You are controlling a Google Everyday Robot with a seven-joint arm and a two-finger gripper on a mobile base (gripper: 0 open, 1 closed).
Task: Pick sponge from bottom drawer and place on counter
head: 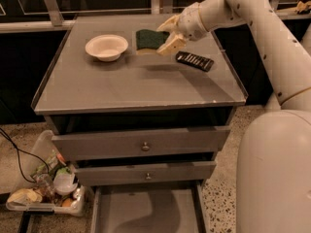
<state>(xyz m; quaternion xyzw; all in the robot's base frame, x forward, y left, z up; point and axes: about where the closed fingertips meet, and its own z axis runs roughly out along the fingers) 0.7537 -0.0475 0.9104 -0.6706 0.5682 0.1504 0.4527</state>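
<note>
The gripper (164, 37) pinches one end of the sponge (147, 39) over the counter (136, 84), near the bowl (107, 46).

One camera looks down from the front, fairly near, tabletop (126, 86) across the upper frame; the hand (164, 37) grips the sponge (147, 39) at upper centre

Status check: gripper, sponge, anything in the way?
Gripper over counter rear, shut on sponge. White bowl and black ridged object flank it. Bottom drawer open.
</note>
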